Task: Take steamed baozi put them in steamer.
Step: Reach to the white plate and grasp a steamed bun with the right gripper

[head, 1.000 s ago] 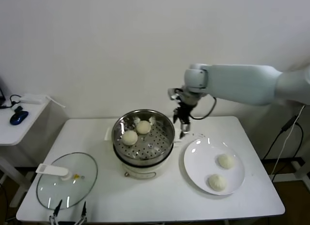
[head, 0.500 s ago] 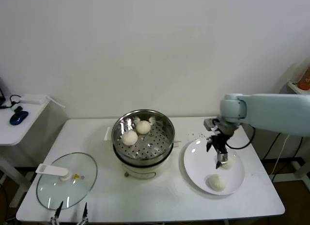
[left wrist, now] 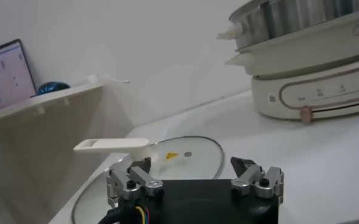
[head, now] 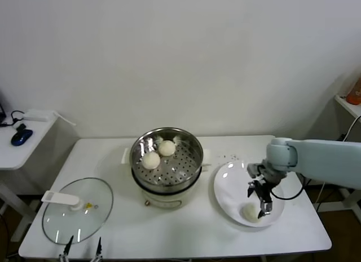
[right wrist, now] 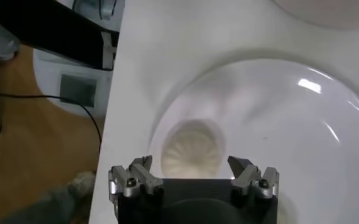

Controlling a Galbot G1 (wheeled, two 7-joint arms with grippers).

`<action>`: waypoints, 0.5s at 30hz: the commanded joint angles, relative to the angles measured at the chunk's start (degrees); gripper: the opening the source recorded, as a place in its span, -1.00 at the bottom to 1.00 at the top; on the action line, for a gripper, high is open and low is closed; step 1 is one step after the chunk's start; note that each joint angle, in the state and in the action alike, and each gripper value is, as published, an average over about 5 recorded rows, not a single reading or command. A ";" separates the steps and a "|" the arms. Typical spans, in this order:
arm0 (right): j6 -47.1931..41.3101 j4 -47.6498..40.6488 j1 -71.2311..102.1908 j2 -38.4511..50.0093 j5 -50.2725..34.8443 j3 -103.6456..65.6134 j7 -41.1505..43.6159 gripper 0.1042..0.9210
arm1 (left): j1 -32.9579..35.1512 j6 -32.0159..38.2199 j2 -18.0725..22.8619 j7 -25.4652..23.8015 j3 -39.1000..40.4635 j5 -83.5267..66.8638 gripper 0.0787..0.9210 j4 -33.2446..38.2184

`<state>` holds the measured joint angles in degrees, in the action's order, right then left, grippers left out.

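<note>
The steel steamer (head: 169, 171) on its white base stands mid-table, with two baozi inside (head: 150, 159) (head: 166, 147). It also shows in the left wrist view (left wrist: 307, 67). On the white plate (head: 228, 189) to its right, one baozi (head: 250, 212) lies at the near side; I see no second bun there, my right arm covers that spot. My right gripper (head: 260, 201) is low over the plate, open. In the right wrist view the gripper (right wrist: 191, 163) is open with a baozi (right wrist: 191, 149) just ahead between the jaws, untouched. My left gripper (head: 82, 246) is parked open at the table's front left.
The glass lid (head: 79, 208) with its white handle lies at the front left, just beyond the left gripper (left wrist: 194, 169); it also shows in the left wrist view (left wrist: 167, 155). A low side table (head: 22, 146) with a blue mouse stands beyond the table's left edge. The table's right edge is near the plate.
My right arm swung from beside the steamer to the right, over the plate, and dropped low toward the buns there. The left arm has not moved.
</note>
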<state>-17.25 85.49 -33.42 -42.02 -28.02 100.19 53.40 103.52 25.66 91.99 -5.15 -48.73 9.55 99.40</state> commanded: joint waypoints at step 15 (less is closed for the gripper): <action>-1.77 -1.78 7.23 0.51 3.42 -5.72 -3.75 0.76 | -0.16 -0.11 -0.40 0.14 -0.24 0.20 0.77 -0.33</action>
<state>-18.32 83.64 -27.58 -41.76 -25.19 95.51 50.48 103.33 25.62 91.72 -5.04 -48.96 9.68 99.04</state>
